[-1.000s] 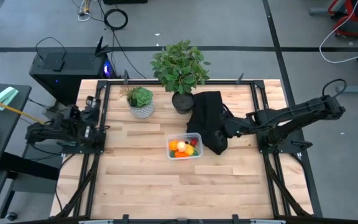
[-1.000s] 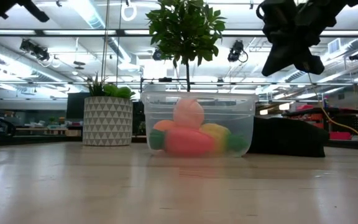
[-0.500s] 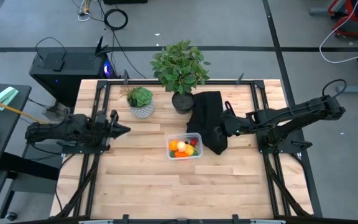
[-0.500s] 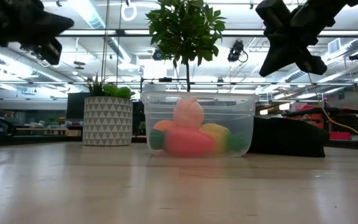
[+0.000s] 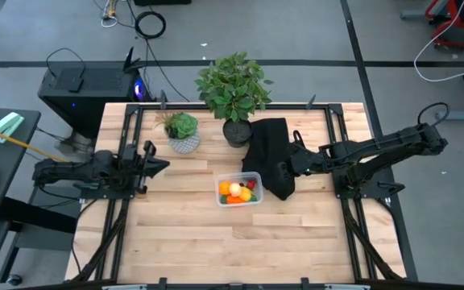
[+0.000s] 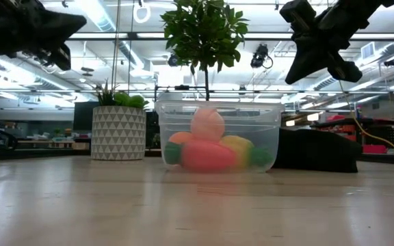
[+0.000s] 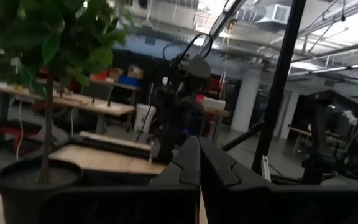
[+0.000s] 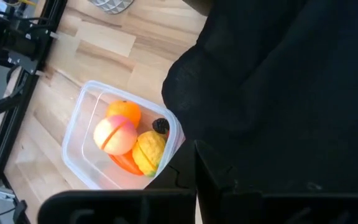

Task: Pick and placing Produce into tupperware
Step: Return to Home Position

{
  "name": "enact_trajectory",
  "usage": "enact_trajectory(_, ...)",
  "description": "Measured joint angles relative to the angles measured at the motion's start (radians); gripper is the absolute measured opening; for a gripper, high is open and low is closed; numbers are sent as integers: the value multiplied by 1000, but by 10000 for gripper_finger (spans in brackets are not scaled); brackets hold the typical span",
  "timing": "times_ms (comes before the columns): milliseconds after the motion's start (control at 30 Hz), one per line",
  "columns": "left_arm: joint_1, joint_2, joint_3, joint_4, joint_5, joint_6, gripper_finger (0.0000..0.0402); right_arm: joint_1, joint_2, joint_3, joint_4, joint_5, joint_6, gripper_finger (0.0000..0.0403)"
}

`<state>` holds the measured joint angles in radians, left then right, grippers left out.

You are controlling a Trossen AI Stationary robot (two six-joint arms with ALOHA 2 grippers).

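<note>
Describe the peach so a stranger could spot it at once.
Near the middle of the wooden table, in front of the tall potted plant, sits a clear tupperware. The peach rests on top of the produce inside: the only pale pink-orange ball.

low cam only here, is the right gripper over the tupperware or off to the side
Observer: Off to the side. From above, the right gripper hangs over a black cloth beside the tupperware.
Operator: anything in the tub i cant see
Observer: A small dark berry lies against the wall next to the lemon.
Operator: and the left arm
Observer: The left gripper is at the table's left edge, fingers shut.
</note>
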<state>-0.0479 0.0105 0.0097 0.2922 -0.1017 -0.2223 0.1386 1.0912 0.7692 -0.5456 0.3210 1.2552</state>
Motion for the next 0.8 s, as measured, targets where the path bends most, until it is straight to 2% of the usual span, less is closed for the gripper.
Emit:
enact_trajectory(200, 0, 0, 0, -57, 1, 27, 1, 0, 0, 0, 0, 0, 6, 3)
enact_trajectory(367, 0, 0, 0, -241, 4, -1, 1, 0, 0, 0, 0, 0, 6, 2)
enact_trajectory(800, 0, 2, 0, -268, 6, 20, 2, 0, 0, 0, 0, 0, -9, 3)
